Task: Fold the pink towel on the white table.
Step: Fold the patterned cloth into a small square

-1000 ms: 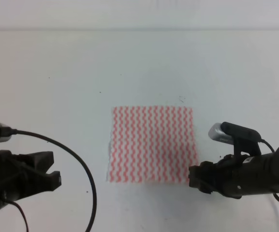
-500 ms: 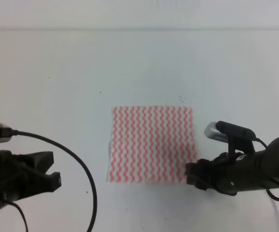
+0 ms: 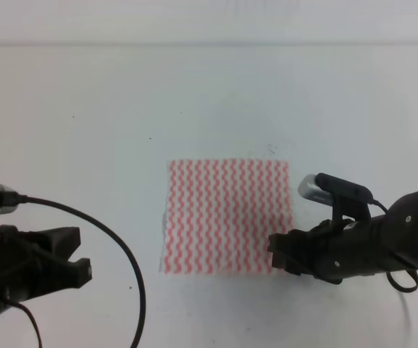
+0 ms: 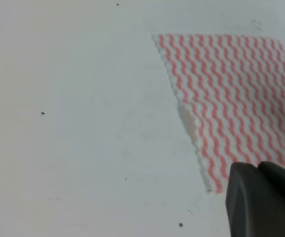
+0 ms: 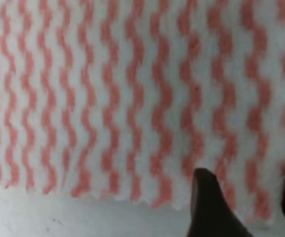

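The pink towel (image 3: 227,216) lies flat and unfolded in the middle of the white table (image 3: 85,101), its wavy stripes running front to back. My right gripper (image 3: 274,253) is low at the towel's near right corner. In the right wrist view the towel (image 5: 112,94) fills the frame, and the two dark fingertips (image 5: 209,207) stand apart over its near edge with nothing between them. My left gripper (image 3: 80,253) sits closed well to the left of the towel. The left wrist view shows the towel (image 4: 231,94) at upper right behind two dark fingers (image 4: 261,202).
A black cable (image 3: 118,246) loops out from the left arm over the table near the front edge. Small dark specks (image 4: 42,113) dot the table surface. A strip of bare table (image 5: 58,217) shows below the towel's near edge.
My right gripper has slid left and now overlaps the towel's near right corner. The left arm and the towel have not moved.
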